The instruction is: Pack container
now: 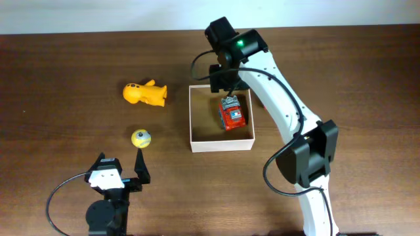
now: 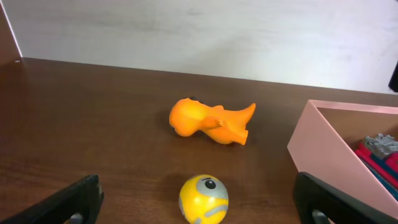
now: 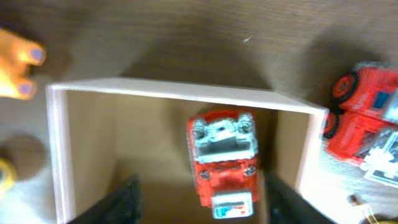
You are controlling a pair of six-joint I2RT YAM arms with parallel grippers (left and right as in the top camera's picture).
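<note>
Right end effector [image 1: 226, 92] over small square white-walled cardboard container [image 1: 221, 145], fingers apart; left end effector [image 1: 121, 161] also spread, near table's front-left.
Dark brown wooden table [image 1: 59, 65] carries container right of centre. Orange plastic toy figure [image 1: 146, 93] lies on its side left of container. Red toy truck [image 1: 232, 115] lies inside, by right wall, not gripped. Small yellow ball w/ grey face [image 1: 140, 137] sits btwn figure & left end effector.

Light: bright, even.
Shadows: soft and short.
Overhead view: sharp.
Left wrist view: mostly sharp.
Right wrist view: blurred throughout.
</note>
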